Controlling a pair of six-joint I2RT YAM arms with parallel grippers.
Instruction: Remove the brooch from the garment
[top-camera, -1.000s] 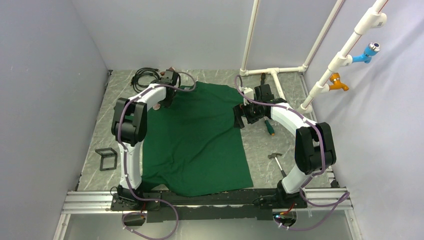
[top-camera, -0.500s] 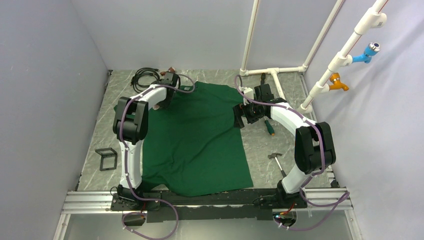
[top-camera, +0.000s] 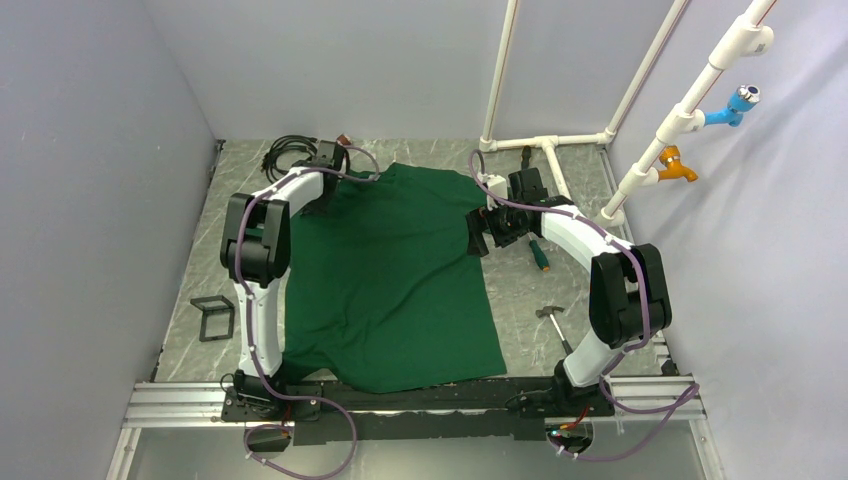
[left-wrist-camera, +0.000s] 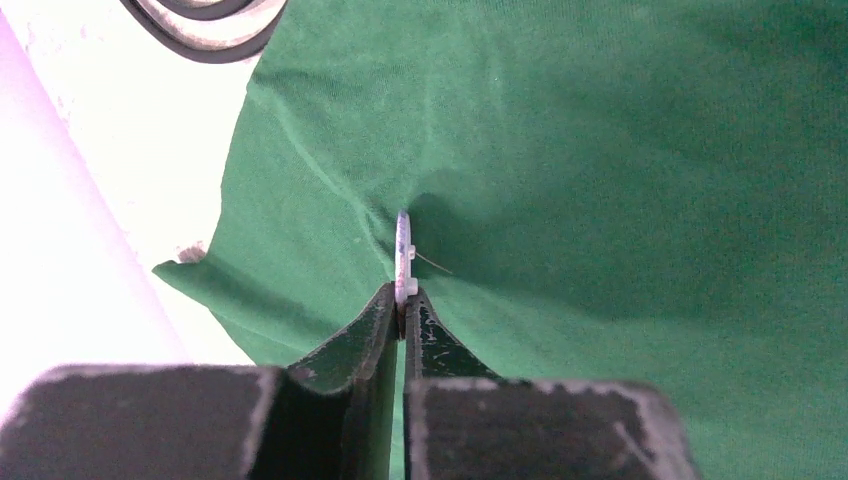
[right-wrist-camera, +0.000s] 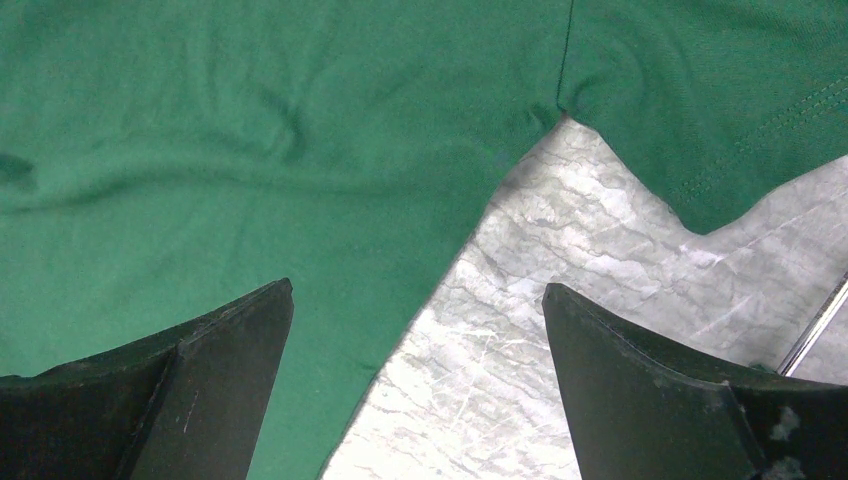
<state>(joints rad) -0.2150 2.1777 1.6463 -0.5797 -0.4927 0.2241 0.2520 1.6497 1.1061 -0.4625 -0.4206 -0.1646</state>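
Observation:
The dark green garment (top-camera: 400, 270) lies spread on the marble table. In the left wrist view my left gripper (left-wrist-camera: 403, 298) is shut on the lower rim of the brooch (left-wrist-camera: 402, 250). The brooch shows edge-on as a thin pale disc. The garment (left-wrist-camera: 600, 200) puckers up to it, and the brooch's open pin sticks out from its back. In the top view the left gripper (top-camera: 326, 188) is at the shirt's far left corner and the brooch is hidden. My right gripper (right-wrist-camera: 415, 300) is open and empty over the garment's right edge (right-wrist-camera: 250, 180), also seen from the top (top-camera: 482, 232).
A black cable coil (top-camera: 288, 152) lies at the far left, also in the left wrist view (left-wrist-camera: 205, 20). A green-handled screwdriver (top-camera: 540, 256) and a hammer (top-camera: 550, 314) lie to the right of the shirt. A black square frame (top-camera: 213, 317) is at left. White pipes (top-camera: 545, 145) stand at the back.
My left gripper has moved toward the far left corner, away from the shirt's sleeve area, with the brooch pinched. The right arm has not moved.

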